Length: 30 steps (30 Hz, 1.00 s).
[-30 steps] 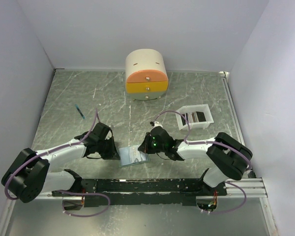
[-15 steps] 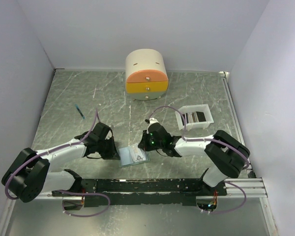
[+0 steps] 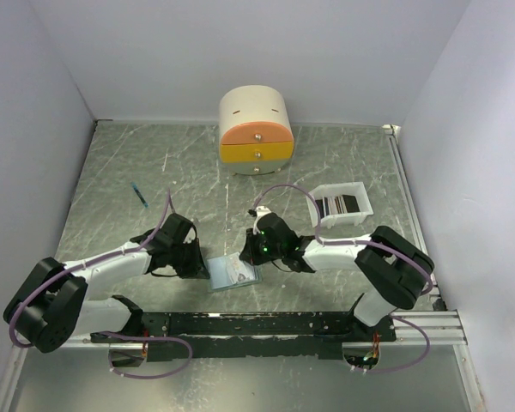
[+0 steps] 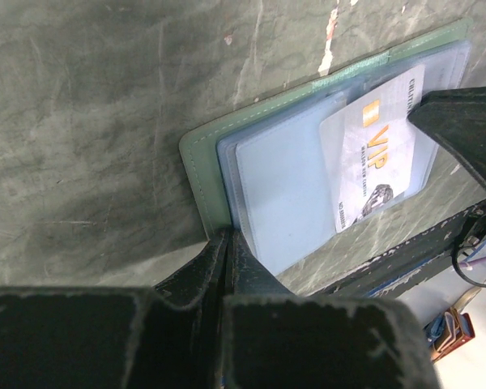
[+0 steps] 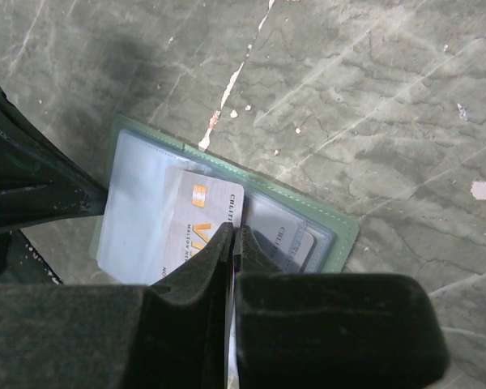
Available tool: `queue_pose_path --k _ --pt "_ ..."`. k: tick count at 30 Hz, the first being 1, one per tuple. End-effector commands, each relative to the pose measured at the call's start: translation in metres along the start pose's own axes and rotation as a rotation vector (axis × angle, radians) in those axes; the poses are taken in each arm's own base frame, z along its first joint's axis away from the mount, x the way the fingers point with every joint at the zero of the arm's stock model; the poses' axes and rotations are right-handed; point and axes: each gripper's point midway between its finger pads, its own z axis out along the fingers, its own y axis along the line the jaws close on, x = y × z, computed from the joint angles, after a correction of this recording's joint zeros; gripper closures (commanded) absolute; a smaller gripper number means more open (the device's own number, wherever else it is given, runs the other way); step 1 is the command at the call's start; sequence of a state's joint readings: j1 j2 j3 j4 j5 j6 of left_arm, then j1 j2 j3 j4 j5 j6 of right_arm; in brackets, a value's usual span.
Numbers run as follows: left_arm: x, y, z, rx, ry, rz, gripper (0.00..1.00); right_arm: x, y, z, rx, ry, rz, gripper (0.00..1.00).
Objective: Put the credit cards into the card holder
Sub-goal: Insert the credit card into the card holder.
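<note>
The card holder [image 3: 233, 274] lies open near the table's front edge, green cover [image 4: 201, 166] down, pale blue pockets [image 5: 138, 211] up. A silver credit card marked VIP [image 4: 378, 154] [image 5: 196, 219] lies flat on the pockets, partly inside one; another card [image 5: 296, 241] shows dimly through a pocket to its right. My left gripper [image 4: 227, 237] [image 3: 195, 261] is shut on the holder's left edge, where cover and pockets meet. My right gripper [image 5: 235, 237] [image 3: 257, 251] is shut, its tips resting on the VIP card's end. More dark striped credit cards [image 3: 338, 204] lie in the white tray.
A white tray [image 3: 358, 193] stands to the right of the holder. A round cream-and-orange drawer box [image 3: 256, 129] sits at the back centre. A blue pen [image 3: 139, 195] lies at the left. The black base rail [image 3: 257, 324] runs just in front of the holder.
My right gripper has edged left over the card holder, and the VIP card has moved left with it. The left gripper has stayed put on the holder.
</note>
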<state>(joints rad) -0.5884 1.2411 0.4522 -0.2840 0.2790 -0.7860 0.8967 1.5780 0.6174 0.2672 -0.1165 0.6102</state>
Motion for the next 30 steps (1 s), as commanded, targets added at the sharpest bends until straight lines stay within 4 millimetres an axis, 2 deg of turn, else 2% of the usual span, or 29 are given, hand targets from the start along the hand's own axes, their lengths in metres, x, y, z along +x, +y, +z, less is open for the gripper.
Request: queue_pose_path --k 1,5,11,17,30 --pt "-0.0025 0.0125 0.0077 -0.051 -0.014 0.0 0.91 0.0086 -0.0073 -0.0048 0.035 0.023 0.041 1.0" --pt "-0.0041 0.0099 0.0077 -0.043 -0.015 0.003 0.91 0.0079 -0.0008 0.0004 0.003 -0.012 0.143 1.0" --pt "-0.0038 0.0105 0.0071 -0.048 -0.012 0.005 0.91 0.01 -0.0027 0.0019 -0.006 -0.051 0.232 1.0" --pt "-0.003 0.0103 0.0076 -0.043 -0.011 0.003 0.91 0.0041 -0.0033 -0.0007 0.0 -0.087 0.252 1.0" --pt "-0.0015 0.0099 0.0081 -0.036 -0.009 -0.003 0.91 0.0054 -0.0021 -0.0066 0.005 -0.121 0.301 1.0"
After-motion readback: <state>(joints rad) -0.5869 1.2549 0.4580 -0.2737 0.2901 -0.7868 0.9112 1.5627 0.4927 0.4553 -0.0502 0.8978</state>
